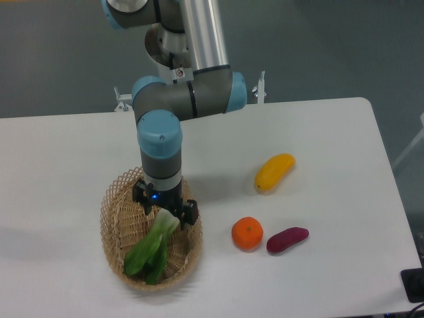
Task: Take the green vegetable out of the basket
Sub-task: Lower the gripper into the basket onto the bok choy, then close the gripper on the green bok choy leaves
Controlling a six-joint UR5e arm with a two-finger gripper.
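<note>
- One black two-finger gripper sits over the pale stem of the leafy green bok choy; it's open, not clenched.
- The vegetable lies inside the oval tan wicker basket.
- Risk: floppy leaves may snag the weave, or the stem may slip out.

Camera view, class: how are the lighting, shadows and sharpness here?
Camera view: soft, even light; a faint shadow on the white table right of the tan woven wicker basket; mild blur throughout; the black claw is dark, its jaws open above the leafy green bok choy.

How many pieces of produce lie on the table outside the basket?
3: a yellow mango-like fruit toward the right, an orange nearer the front, and a purple sweet potato just right of the orange. None seems hidden.
</note>
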